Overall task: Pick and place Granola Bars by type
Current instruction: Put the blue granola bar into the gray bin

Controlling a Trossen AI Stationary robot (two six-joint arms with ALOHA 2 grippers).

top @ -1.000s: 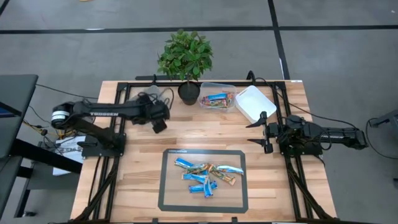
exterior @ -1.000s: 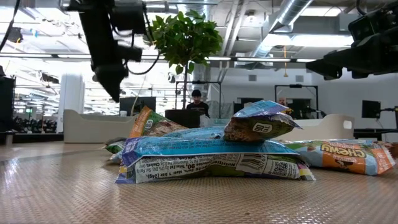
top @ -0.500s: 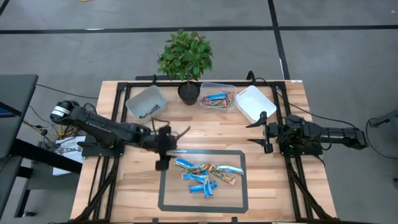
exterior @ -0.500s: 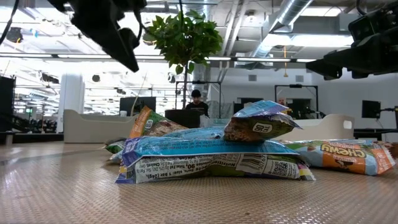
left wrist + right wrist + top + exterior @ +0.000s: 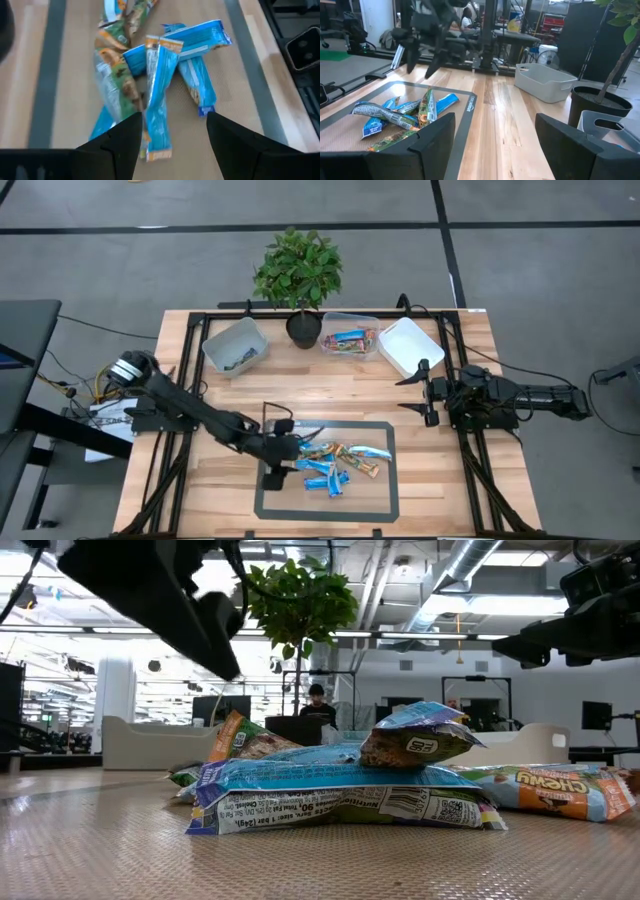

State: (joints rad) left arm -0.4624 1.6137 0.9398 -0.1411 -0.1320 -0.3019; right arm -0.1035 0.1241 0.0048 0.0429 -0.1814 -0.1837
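- The granola bars (image 5: 333, 460) lie in a loose pile on a mat (image 5: 375, 500) with a dark border, at the front middle of the wooden surface (image 5: 215, 395).
- In the pile there are bright blue bars and bars in green and orange wrappers; several lie across each other.
- The left end effector (image 5: 283, 448) hangs just above the left edge of the pile, with the arm stretched low across the surface.
- In the left wrist view its two fingers (image 5: 120, 145) stand apart, and a blue bar (image 5: 157, 100) shows in the gap between them. The fingers hold nothing.
- The right end effector (image 5: 420, 392) waits at the right side of the surface, well apart from the pile. Its fingers (image 5: 427, 142) are wide apart and empty.
- At the back of the surface stand three bins: a grey bin (image 5: 234, 346) on the left, a clear bin (image 5: 350, 338) in the middle and a white bin (image 5: 408, 346) on the right.
- The clear bin already has some bars in it, blue and multicoloured ones.
- The grey bin holds something dark, but I cannot tell what it is.
- A potted plant (image 5: 298, 275) stands between the grey bin and the clear bin.
- In the low view a person (image 5: 316, 700) shows far behind the surface.
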